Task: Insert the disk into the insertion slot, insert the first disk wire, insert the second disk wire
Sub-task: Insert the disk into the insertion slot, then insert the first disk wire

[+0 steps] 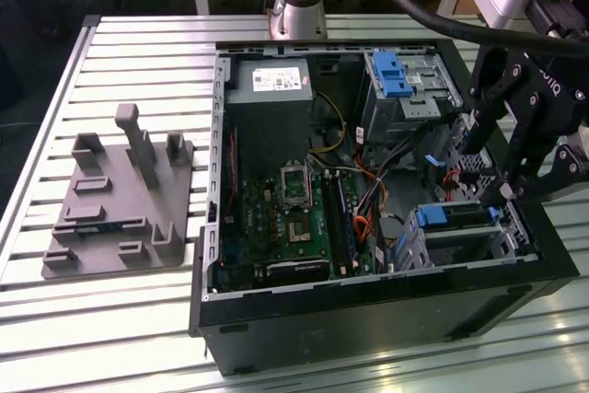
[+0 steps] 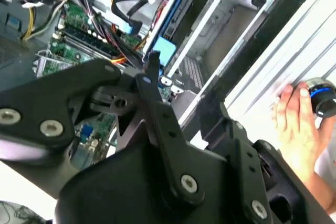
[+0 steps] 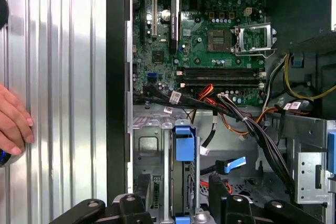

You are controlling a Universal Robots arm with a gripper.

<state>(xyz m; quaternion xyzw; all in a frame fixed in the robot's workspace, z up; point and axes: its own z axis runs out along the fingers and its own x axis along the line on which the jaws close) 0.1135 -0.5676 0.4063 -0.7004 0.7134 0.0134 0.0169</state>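
Observation:
The disk, silver-grey in a bright blue carrier, lies inside the insertion slot, a silver perforated cage at the case's front corner on the exterior view's right. My black gripper hangs just above that cage, open and holding nothing. In the first wrist view the gripper has its fingers spread, and the carrier's blue edge stands in the cage between them. A black wire with a blue plug lies loose beside the cage, also seen as a blue plug in the exterior view.
The open computer case lies on a slatted metal table. A taller silver bay with a blue latch stands at the back. A grey fixture plate sits at the exterior view's left. A person's hand rests on the table beside the case.

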